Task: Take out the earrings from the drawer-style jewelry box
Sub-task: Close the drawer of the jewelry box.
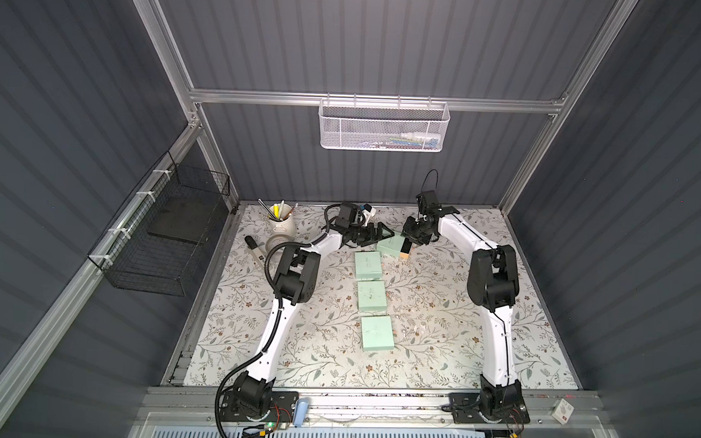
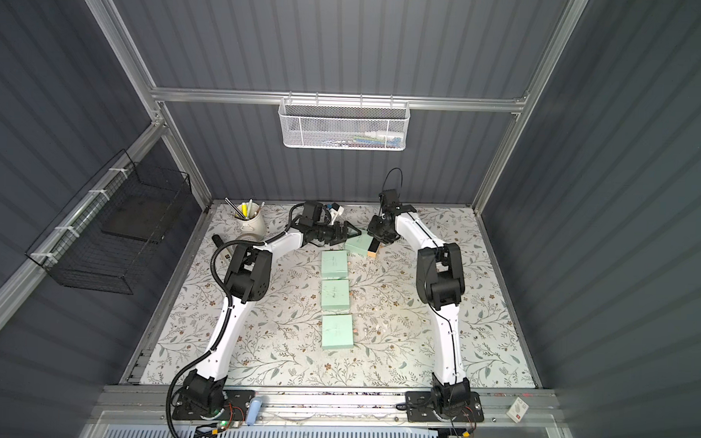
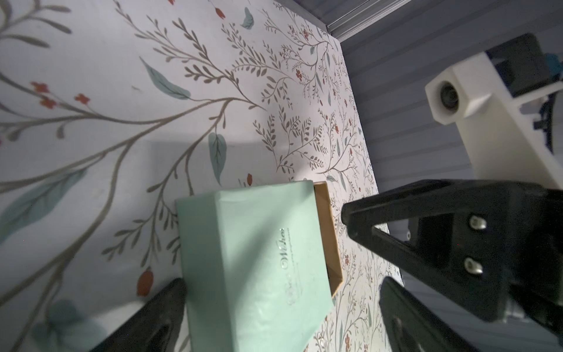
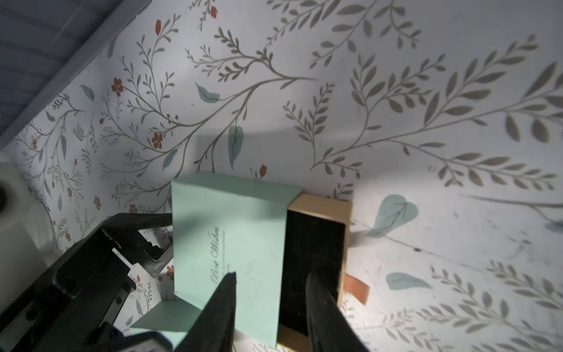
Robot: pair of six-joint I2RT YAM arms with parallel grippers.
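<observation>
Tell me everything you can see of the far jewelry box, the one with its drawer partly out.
The far jewelry box is a flat mint-green card sleeve with "Best Wishes" script on top. Its tan drawer, black-lined, is slid partly out, a brown ribbon tab at its front. Nothing shows on the exposed lining. It lies skewed on the floral table, beyond three closed boxes. The open left hand flanks the sleeve; the right hand, partly open, hovers over the seam; contact unclear.

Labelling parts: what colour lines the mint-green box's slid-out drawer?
Black lining, in a tan cardboard drawer; clearest in the right wrist view.
</observation>
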